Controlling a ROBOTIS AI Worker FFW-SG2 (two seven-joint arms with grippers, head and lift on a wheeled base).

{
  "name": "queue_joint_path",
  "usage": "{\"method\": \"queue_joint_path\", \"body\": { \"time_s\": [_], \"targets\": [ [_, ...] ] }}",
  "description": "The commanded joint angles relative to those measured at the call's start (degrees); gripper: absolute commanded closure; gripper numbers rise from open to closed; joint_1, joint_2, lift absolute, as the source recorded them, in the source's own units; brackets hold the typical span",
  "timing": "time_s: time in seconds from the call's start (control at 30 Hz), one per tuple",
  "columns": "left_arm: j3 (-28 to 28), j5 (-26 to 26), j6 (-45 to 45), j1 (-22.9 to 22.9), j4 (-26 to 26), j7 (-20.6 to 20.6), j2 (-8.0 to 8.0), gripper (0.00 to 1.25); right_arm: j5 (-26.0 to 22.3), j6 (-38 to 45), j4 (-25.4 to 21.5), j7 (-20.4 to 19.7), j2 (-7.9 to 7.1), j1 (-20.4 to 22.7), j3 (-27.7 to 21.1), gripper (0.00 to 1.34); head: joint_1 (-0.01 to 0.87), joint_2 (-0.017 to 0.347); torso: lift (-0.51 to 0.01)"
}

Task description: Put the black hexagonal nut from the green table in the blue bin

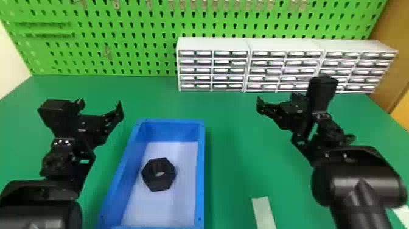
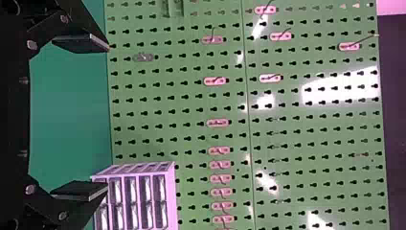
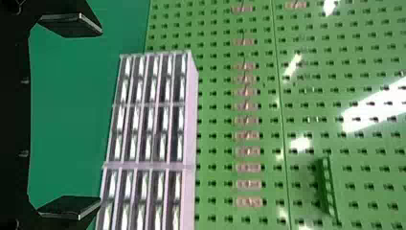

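The right arm's black forearm (image 1: 359,179) and the left arm's black forearm (image 1: 39,213) sit closest, rising from the bottom of the head view on either side of the blue bin (image 1: 201,170).

The job looks done, so the main risk is undoing it. The left claw (image 2: 107,118) is near the bin's far left corner; if it were lowered and swung inward carelessly, a finger could hook the rim and drag or tip the bin, sliding the nut about. A needless second grasp could lift the nut back out. The right claw (image 3: 100,117) is well apart from the bin, on its right; pushed forward, it might knock the white drawer units (image 1: 213,45) standing against the green pegboard (image 1: 121,18). How high either claw is above the green table (image 1: 237,137) is hard to judge, so low sideways moves deserve care.

Both claws are spread, two flat fingers wide apart with nothing pinched between them. The black hexagonal nut (image 1: 158,182) lies flat on the bin's pale floor, nearer the left wall than the right; whether it touches that wall I can't tell. It is apart from both claws: nearer the robot and to the right of the left claw, and nearer the robot and well to the left of the right claw.
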Motion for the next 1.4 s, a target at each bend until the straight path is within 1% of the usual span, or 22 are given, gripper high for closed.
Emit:
{"method": "queue_joint_path", "body": {
  "time_s": [0.0,0.17,0.6,1.2,1.37],
  "targets": [
    [0.14,-0.05,0.00,0.09,0.00,0.00,0.00,0.25,-0.09,-4.20,0.34,-3.81,1.04,2.57,-1.11,0.07,0.686,0.052,-0.097],
    [0.05,-0.05,0.00,0.18,0.00,0.00,0.00,0.25,-0.09,-5.25,0.43,-4.95,1.18,3.45,-1.99,0.07,0.686,0.052,-0.097],
    [-0.74,-0.14,0.09,-0.17,0.00,0.17,0.00,0.25,0.61,-9.03,0.69,-8.38,1.18,5.12,-1.99,0.07,0.686,0.052,-0.097],
    [-1.00,-0.49,0.53,-0.44,0.09,0.52,0.00,0.25,0.70,-11.14,1.13,-9.96,1.18,6.26,-1.55,0.07,0.686,0.052,-0.097],
    [-1.26,-0.40,0.53,-0.35,0.09,1.05,0.00,0.25,-0.01,-12.46,1.57,-11.63,1.18,6.44,-0.67,0.07,0.686,0.052,-0.097]
  ]
}}
